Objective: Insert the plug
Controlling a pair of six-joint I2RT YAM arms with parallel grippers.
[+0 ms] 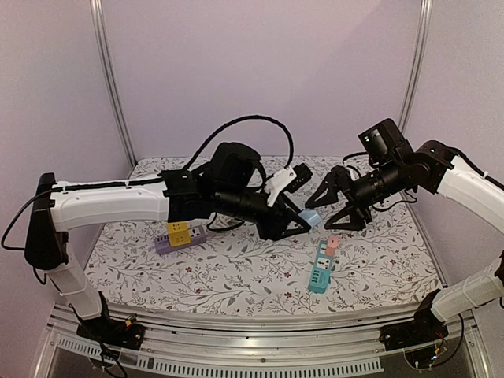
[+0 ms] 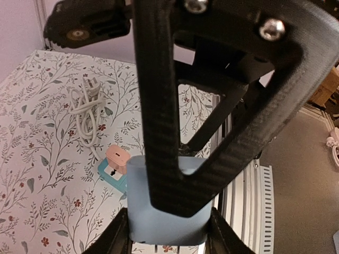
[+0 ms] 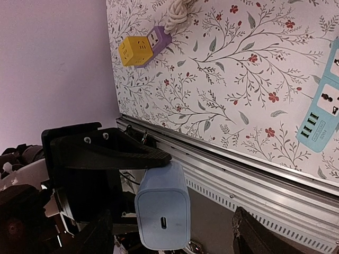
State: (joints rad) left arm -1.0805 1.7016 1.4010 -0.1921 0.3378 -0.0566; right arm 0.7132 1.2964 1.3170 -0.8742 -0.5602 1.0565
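Lavender walls close round a table draped in a white cloth printed with leafy sprigs and red flowers (image 1: 236, 283), with a ribbed aluminium rail (image 1: 260, 335) along its near edge. Nearest on the cloth, right of centre, lies a teal rectangular power strip (image 1: 319, 274), long axis running near to far, with a small pink plug (image 1: 332, 246) seated in its far socket. Left of centre, a little farther, lies a purple power strip (image 1: 183, 237) with a yellow cube adapter (image 1: 175, 231) sitting in it. Above mid-table, beyond the teal strip, the left gripper (image 1: 299, 223) is clamped on the pale blue rectangular charger plug (image 1: 310, 217), held clear of the cloth with a black finger on each of two opposite sides. The plug's face with the small oval port points right, squarely at the right wrist camera, and that face stands taller than wide; its prongs are hidden. Just right of it, the right gripper (image 1: 324, 213) is spread wide, touching nothing, its fingers (image 3: 98, 235) on either side of the plug. Farther off, a coiled white cable (image 2: 87, 114) lies on the cloth.
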